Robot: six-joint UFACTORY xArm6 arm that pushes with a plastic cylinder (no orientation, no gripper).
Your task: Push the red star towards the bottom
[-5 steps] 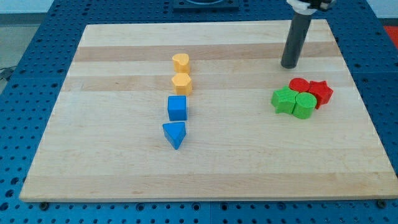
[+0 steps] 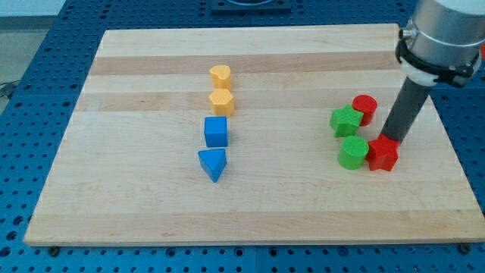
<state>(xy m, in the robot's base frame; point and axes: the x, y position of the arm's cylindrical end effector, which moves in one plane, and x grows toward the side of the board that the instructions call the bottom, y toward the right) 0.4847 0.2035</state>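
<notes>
My tip (image 2: pixel 392 140) presses the top edge of the red star (image 2: pixel 383 154), which touches the green cylinder (image 2: pixel 353 152) at its left; pushing off-centre may spin it aside or drag that cylinder along.

Arm (image 2: pixel 443 34) cut off, view's top-right.

Red star (image 2: pixel 383 154): small, flat on the wooden board, right side, touching a green block's right edge.
</notes>
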